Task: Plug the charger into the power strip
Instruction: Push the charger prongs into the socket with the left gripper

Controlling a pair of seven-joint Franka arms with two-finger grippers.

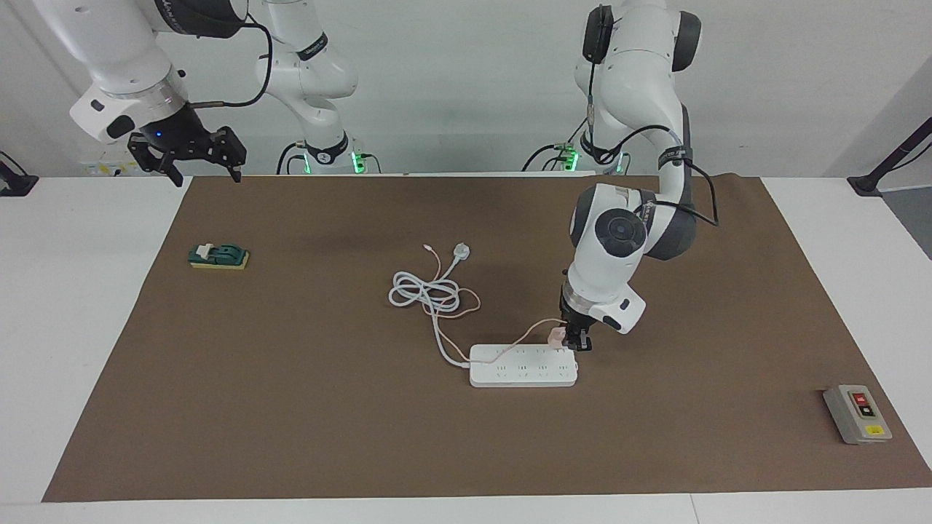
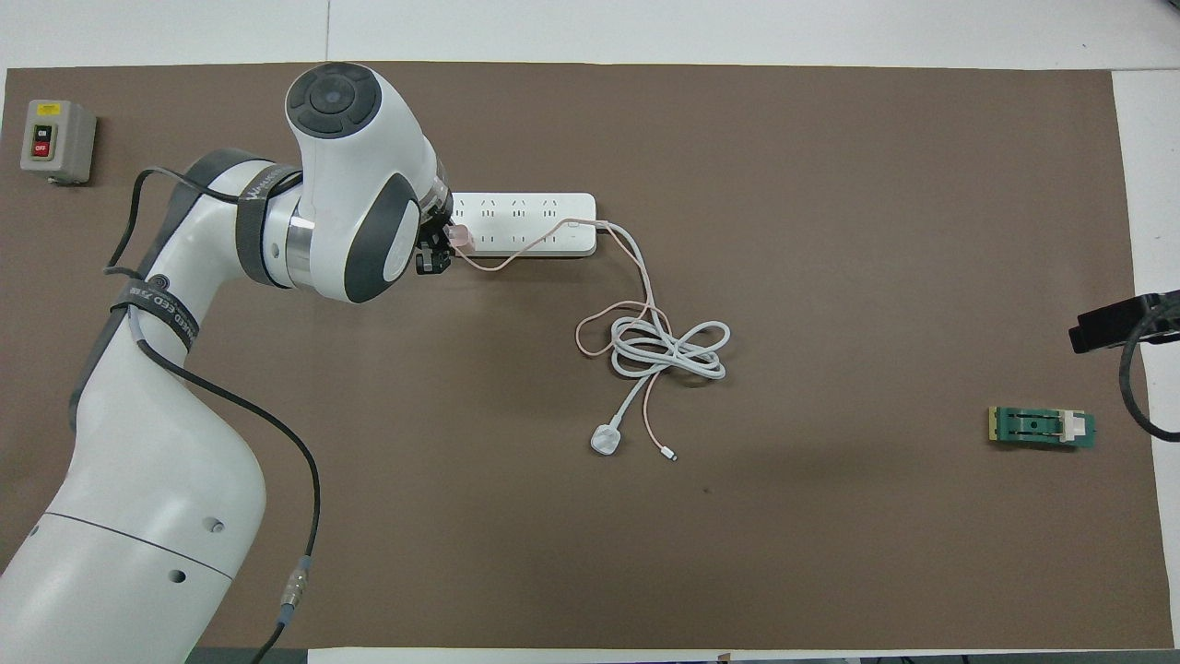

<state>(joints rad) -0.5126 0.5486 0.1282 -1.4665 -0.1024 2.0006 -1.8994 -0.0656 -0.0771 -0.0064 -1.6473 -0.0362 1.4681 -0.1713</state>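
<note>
The power strip (image 1: 523, 365) lies mid-counter (image 1: 95, 306), the charger (image 1: 557, 336) over its end toward the left arm. Coiled cords (image 1: 429, 295) sit nearer the robots; a button box (image 1: 857, 413) lies farther, at the left arm's end.

A grey button box (image 2: 57, 140) is sitting on the brown mat (image 2: 830, 516) at the left arm's end of the counter, showing "OFF" in white on its red button in the overhead view; the marking on the black button above it and on the yellow label at its top is too small to make out. A black strap (image 2: 159, 306) around the left arm's forearm is carrying pale lettering that is reading partly as "EED", the rest staying unclear. A grey band (image 2: 261, 183) at the same arm's wrist is bearing white lettering that cannot be read. The power strip (image 2: 535, 223) is showing no legible print.
</note>
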